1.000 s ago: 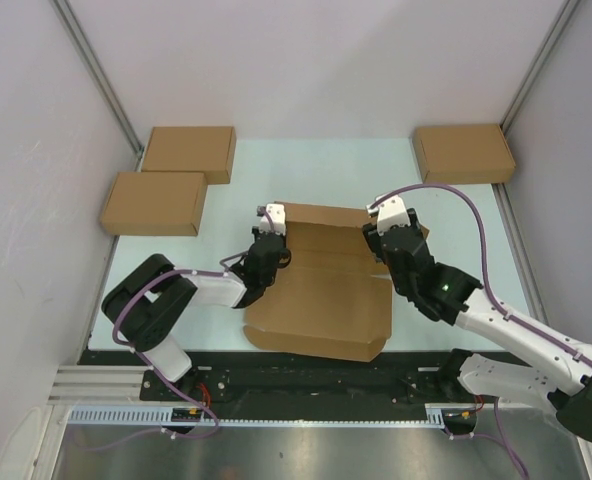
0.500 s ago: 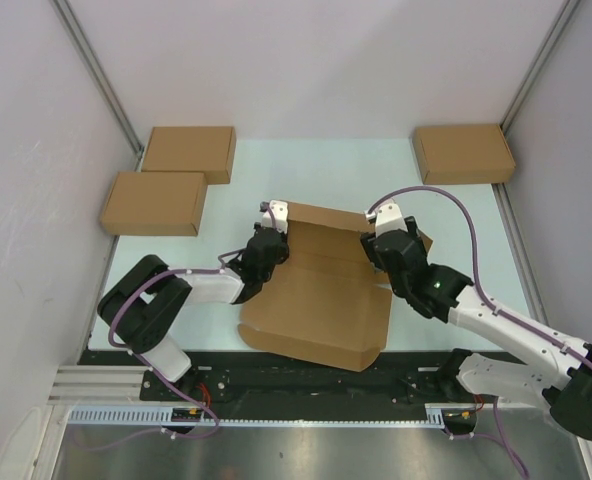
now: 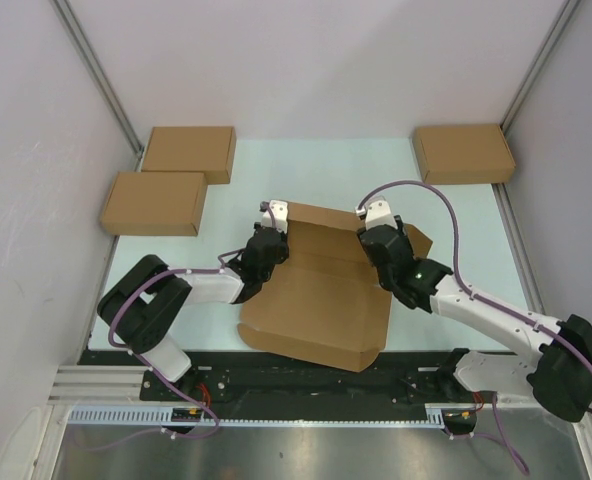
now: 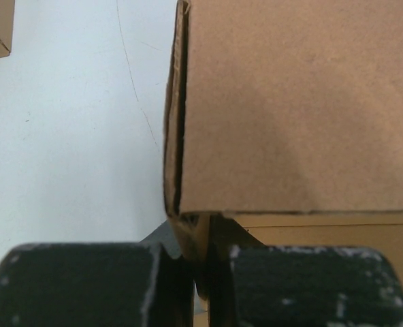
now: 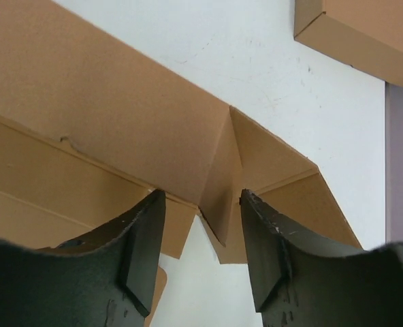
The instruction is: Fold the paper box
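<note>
A pale table (image 3: 316,170) between plain walls, two robot arms reaching in from its near edge; the paper box (image 3: 321,300), a half-formed brown cardboard mailer, lies at the middle of the table between them, its broad panel flat and toward the arms, its far wall standing up. The left gripper (image 4: 195,253) sits at the box's left side, fingers pinched narrow on the raised edge of a side wall. The right gripper (image 5: 201,197) sits at the far right corner; its fingers (image 5: 143,252) stand partly apart, straddling a folded corner flap, bare table showing between them lower down; whether they press the flap I cannot tell. Two closed brown boxes (image 3: 171,178) lie at the far left, overlapping at a corner; a third closed box (image 3: 463,152) lies at the far right, all well apart from the paper box.
</note>
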